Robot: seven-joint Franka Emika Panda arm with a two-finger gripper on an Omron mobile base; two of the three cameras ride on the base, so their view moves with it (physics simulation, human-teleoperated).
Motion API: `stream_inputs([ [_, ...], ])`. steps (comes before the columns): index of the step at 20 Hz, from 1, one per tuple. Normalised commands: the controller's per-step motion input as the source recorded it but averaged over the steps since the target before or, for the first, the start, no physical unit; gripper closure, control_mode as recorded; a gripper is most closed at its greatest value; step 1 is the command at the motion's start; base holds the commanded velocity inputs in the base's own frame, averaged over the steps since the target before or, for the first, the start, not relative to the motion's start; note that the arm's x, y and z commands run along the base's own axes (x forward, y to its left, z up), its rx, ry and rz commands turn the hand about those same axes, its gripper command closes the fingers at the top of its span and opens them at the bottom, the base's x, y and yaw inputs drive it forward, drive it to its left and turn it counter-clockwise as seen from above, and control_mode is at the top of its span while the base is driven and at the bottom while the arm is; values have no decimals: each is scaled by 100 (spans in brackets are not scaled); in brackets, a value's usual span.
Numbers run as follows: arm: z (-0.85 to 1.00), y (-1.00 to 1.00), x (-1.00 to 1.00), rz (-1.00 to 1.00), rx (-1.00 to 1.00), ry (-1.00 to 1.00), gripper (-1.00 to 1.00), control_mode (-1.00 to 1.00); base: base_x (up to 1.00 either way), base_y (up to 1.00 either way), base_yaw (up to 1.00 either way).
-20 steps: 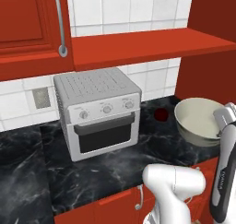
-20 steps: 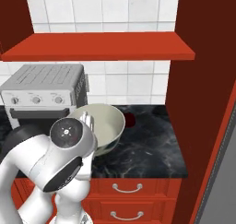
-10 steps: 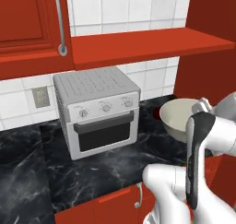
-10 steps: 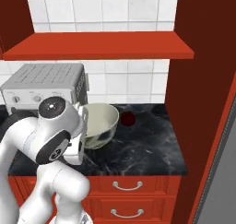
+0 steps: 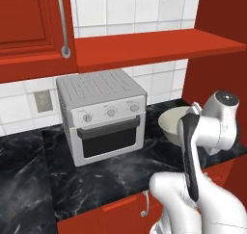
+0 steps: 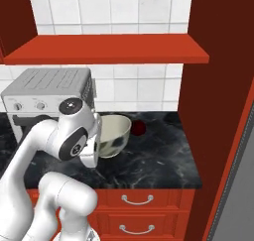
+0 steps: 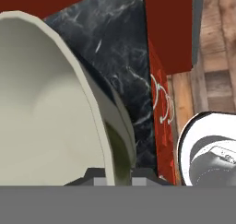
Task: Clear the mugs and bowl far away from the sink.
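The bowl [image 6: 117, 131] is large, cream and glossy, and sits above the black marble counter just right of the toaster oven; it also shows behind my forearm in the left base view as bowl [image 5: 172, 120]. In the hand view the bowl [image 7: 46, 103] is seen close up, its rim running down between my two fingertips. My gripper [image 7: 113, 173] is shut on that rim. The mugs and the sink are out of view.
A silver toaster oven [image 5: 102, 113] stands on the counter [image 6: 149, 160] to the bowl's left. A small dark red round thing [image 6: 139, 128] lies behind the bowl near the tiled wall. A red shelf [image 6: 104, 49] hangs overhead, and a tall red cabinet side [image 6: 208, 96] closes the right end.
The arm has swung left with the bowl in its grip. The bowl now sits closer to the toaster oven, farther from the red cabinet side.
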Motion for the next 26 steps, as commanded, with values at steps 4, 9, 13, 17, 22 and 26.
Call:
stream_inputs([
  [4,-28,-25,26,14,0,0,100,-100,0,0,0],
  [9,-37,-15,29,13,0,0,100,-100,0,0,0],
  [13,-38,-9,35,11,0,3,100,-100,0,0,0],
  [17,-39,0,42,7,0,7,100,-100,0,0,0],
  [22,-38,1,57,2,0,8,100,-100,0,0,0],
  [26,-36,-3,54,1,0,10,100,-100,0,0,0],
])
